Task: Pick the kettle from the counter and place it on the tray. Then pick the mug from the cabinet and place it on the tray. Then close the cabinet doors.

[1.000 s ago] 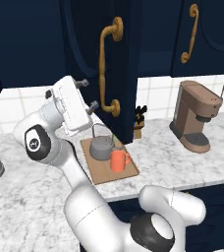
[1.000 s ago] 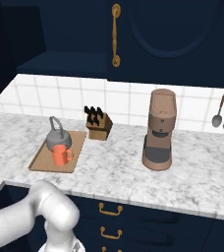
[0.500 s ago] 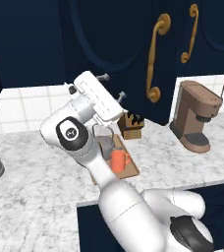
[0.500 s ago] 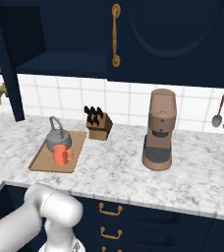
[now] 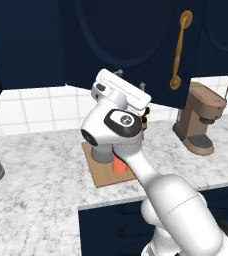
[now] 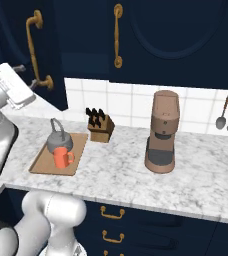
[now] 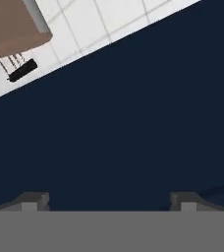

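Kettle [image 6: 59, 139] and mug [image 6: 62, 157] are seen together on the tray [image 6: 42, 163], beside a knife block [image 6: 100, 128] and coffee machine [image 6: 162, 131]. Claw [image 7: 109, 201] is spread wide, empty, against a navy cabinet door [image 7: 133, 123]; that door's brass handle [image 6: 35, 52] is seen from the right.

Other things in the kitchen
A brown coffee machine [image 6: 162, 134], a knife block [image 6: 99, 127] and hanging spoons [image 6: 225, 114] stand far from the tool.

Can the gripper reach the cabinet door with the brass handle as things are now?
Probably yes: the gripper, fingers apart and empty, faces the navy cabinet door close up, with nothing between.
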Robot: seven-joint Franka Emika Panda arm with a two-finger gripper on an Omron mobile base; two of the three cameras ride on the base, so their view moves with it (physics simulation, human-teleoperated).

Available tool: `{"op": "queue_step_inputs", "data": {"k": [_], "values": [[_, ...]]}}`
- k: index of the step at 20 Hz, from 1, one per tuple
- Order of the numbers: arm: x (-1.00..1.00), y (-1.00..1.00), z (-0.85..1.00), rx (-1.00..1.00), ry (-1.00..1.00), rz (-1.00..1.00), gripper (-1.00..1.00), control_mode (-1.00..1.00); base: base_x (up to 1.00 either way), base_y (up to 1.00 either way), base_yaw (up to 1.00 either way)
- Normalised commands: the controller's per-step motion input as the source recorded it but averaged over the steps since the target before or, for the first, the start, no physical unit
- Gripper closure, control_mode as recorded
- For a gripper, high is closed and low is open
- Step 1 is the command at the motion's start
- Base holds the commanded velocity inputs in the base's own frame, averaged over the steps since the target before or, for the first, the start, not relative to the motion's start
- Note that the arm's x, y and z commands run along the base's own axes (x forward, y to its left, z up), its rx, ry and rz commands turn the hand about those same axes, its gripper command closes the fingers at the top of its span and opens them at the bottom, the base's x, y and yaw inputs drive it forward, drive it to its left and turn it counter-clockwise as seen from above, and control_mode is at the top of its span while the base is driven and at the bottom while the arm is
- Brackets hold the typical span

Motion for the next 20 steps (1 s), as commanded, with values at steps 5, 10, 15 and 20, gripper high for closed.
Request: {"op": "queue_step_inputs", "data": {"k": [5,10,15,20], "values": [[0.56,-0.52,0.1,0.0,0.12,0.53,-1.0,-1.0,0.0,0.0,0.0],[0.59,-0.31,0.1,0.0,0.14,0.54,-1.0,-1.0,0.0,0.0,0.0],[0.67,-0.16,0.07,0.0,0.2,0.49,-1.0,-1.0,0.0,0.0,0.0],[0.63,-0.04,0.01,0.0,0.17,0.42,-1.0,-1.0,0.0,0.0,0.0]]}}
